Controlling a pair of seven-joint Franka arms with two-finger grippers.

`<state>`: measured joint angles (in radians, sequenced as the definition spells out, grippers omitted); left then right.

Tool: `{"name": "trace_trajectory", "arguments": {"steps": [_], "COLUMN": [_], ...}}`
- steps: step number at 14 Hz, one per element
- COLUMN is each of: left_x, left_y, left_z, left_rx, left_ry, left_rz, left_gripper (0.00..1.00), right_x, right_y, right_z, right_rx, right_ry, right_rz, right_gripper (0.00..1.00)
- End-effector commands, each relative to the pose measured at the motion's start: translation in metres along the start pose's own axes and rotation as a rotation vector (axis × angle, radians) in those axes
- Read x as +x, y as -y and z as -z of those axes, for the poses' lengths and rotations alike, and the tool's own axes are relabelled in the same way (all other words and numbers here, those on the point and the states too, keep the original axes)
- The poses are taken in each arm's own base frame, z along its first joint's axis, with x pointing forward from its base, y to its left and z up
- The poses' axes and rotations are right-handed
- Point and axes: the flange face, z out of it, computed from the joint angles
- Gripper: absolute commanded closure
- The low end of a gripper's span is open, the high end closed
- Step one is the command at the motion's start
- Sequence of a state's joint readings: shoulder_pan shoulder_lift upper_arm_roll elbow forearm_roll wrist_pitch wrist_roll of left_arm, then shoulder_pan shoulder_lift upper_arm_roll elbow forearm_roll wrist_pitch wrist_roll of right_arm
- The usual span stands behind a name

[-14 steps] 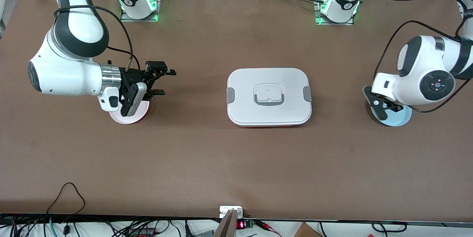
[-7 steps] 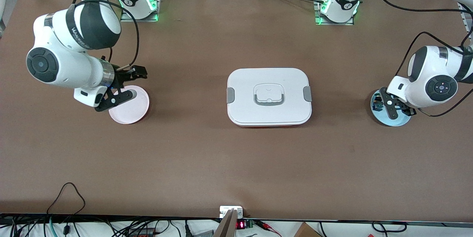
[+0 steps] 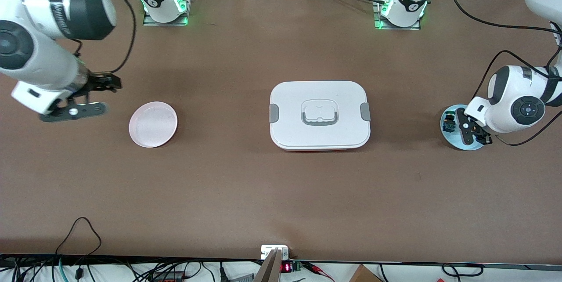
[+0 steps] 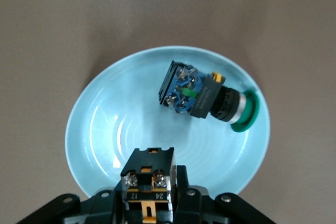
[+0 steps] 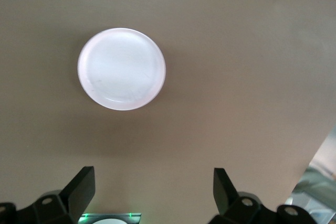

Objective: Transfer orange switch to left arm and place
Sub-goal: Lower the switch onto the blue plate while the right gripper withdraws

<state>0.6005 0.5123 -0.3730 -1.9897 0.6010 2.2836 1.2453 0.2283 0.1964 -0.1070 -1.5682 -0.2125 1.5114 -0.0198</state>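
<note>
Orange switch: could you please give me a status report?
Left tool shut on orange switch over blue plate. Right tool open over table. Box sits mid-table.

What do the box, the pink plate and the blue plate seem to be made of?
Box: probably matte white plastic, with molded grey clips and handle.
Pink plate: smooth and slightly glossy, plastic or glazed ceramic; cannot tell which.
Blue plate: glossy with soft reflections and faint rings, likely plastic or ceramic.
</note>
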Motion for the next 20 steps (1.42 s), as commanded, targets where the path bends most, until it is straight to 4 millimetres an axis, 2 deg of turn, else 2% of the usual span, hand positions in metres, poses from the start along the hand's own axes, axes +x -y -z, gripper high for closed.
{"name": "trace_trajectory", "arguments": {"steps": [1, 3, 6, 7, 9, 11, 12, 14, 18, 20], "left_x": [-0.001, 0.001, 0.004, 0.004, 0.002, 0.001, 0.003, 0.001, -0.001, -0.007], "left_y": [-0.010, -0.009, -0.010, -0.010, -0.008, -0.005, -0.003, 0.001, 0.000, -0.003], "left_z": [-0.020, -0.023, -0.028, -0.028, -0.026, -0.023, -0.018, 0.003, 0.052, 0.075], "left_rx": [0.028, 0.037, 0.032, 0.032, 0.036, 0.046, 0.054, 0.068, -0.007, -0.096], "left_ry": [-0.018, -0.021, -0.024, -0.024, -0.024, -0.024, -0.019, 0.000, 0.039, -0.013], "left_rz": [-0.048, -0.056, -0.061, -0.063, -0.076, -0.152, -0.160, -0.159, -0.121, -0.018], "left_gripper": [0.96, 0.92, 0.85, 0.75, 0.00, 0.00, 0.00, 0.00, 0.00, 0.00], "right_x": [-0.005, -0.007, -0.015, -0.015, -0.014, -0.020, -0.032, -0.048, -0.050, -0.050], "right_y": [-0.035, -0.067, -0.078, -0.080, -0.084, -0.078, -0.075, -0.070, -0.072, -0.074], "right_z": [0.004, 0.003, 0.016, 0.016, 0.011, 0.006, 0.000, -0.004, 0.015, 0.024], "right_rx": [0.179, 0.243, 0.247, 0.241, 0.246, 0.246, 0.242, 0.234, 0.233, 0.236], "right_ry": [0.020, 0.003, -0.030, -0.038, -0.055, -0.075, -0.104, -0.172, -0.178, -0.199], "right_rz": [-0.206, -0.295, -0.257, -0.225, -0.179, -0.178, -0.184, -0.180, -0.173, -0.170], "right_gripper": [0.00, 0.00, 0.00, 0.00, 0.00, 0.00, 0.00, 0.00, 0.00, 0.00]}}
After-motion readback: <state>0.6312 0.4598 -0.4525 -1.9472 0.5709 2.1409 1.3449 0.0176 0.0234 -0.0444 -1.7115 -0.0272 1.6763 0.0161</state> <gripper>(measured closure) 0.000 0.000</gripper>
